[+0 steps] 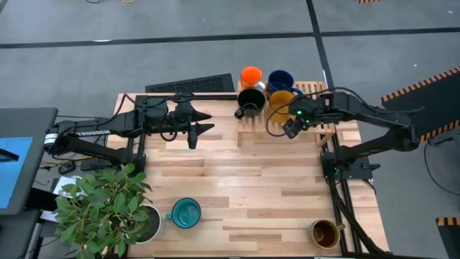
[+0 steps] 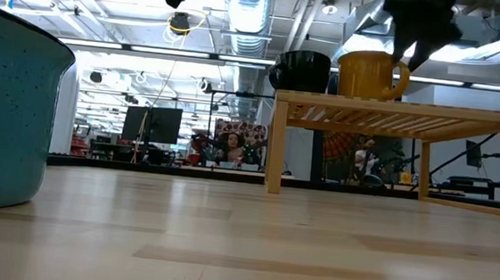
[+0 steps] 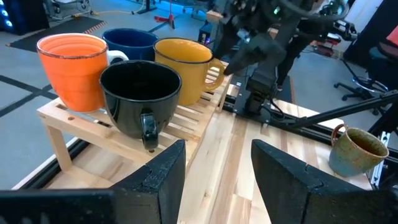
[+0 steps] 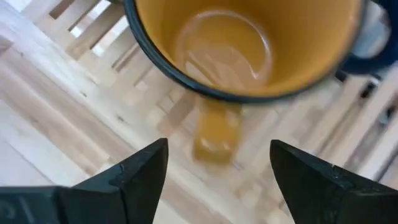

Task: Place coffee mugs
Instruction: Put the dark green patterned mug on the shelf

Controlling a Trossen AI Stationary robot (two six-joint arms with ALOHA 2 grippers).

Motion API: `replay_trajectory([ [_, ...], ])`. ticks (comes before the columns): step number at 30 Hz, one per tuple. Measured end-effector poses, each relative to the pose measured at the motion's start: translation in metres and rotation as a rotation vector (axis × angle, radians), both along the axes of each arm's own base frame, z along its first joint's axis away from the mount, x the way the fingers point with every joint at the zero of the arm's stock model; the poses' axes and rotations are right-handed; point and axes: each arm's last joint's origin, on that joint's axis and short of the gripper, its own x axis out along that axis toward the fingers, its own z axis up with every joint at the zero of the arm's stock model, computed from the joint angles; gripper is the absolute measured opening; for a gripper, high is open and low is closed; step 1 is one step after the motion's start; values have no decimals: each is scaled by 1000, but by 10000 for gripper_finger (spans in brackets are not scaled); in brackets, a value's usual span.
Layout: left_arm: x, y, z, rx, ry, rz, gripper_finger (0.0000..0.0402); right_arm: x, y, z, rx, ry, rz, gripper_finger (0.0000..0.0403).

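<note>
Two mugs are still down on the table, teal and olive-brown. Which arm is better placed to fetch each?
Probably left for the teal mug, on that arm's side near the plant. Right for the olive-brown mug, at its own table edge; the right end effector hangs open over the yellow mug on the rack.

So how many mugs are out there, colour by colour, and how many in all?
Orange mug: 1
Dark blue mug: 1
Black mug: 1
Yellow mug: 1
Teal mug: 1
Olive-brown mug: 1
Total: 6 mugs, four on the slatted wooden rack, two on the table.
</note>
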Motion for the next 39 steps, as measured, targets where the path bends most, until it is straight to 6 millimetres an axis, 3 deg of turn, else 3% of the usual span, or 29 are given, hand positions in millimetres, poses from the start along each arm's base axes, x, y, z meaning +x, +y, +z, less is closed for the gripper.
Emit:
replay_trajectory([
  [4, 0, -2, 0, -12, -3, -53, 167, -15, 10, 8, 96, -36, 47, 310],
  [10, 0, -4, 0, -74, -14, -135, 167, -32, 36, 0, 310, -79, 165, 310],
  [14, 0, -6, 0, -110, -19, -173, 167, -35, 59, -11, 443, -85, 273, 310],
  [19, 0, -5, 1, -109, -20, -167, 167, -37, 77, -19, 489, -53, 328, 311],
  [26, 0, -5, 1, -110, -21, -166, 167, -44, 108, -19, 767, 26, 376, 311],
  [32, 0, -5, 1, -91, -18, -169, 167, -54, 144, -32, 887, 148, 366, 302],
  [39, 0, -5, 1, -66, -13, -172, 167, -51, 202, -50, 1062, 167, 413, 259],
])
